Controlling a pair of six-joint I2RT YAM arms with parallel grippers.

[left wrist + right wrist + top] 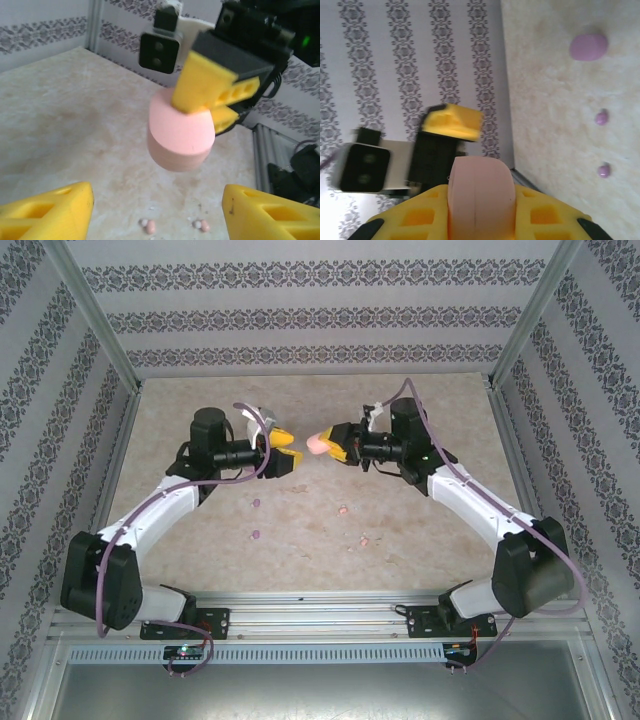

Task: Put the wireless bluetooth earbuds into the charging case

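Observation:
My right gripper [338, 445] is shut on a closed pale pink oval charging case [318, 446], held above the table. In the right wrist view the case [480, 197] stands on edge between the yellow fingers [420, 220]. My left gripper [289, 448] faces it, open and empty; in its wrist view the case [180, 132] hangs ahead of the spread fingers [47, 212]. Two pale pink earbuds [344, 509] [364, 539] and two purple earbuds [256, 503] [255, 535] lie on the table. The pink buds [149, 227] [202, 225] show below the case.
A purple oval case [588, 46] lies on the beige table [420, 530], with the purple buds [601, 118] [604, 170] nearby. Patterned walls and metal posts [95, 315] enclose the table. The two grippers are close together above the table's middle.

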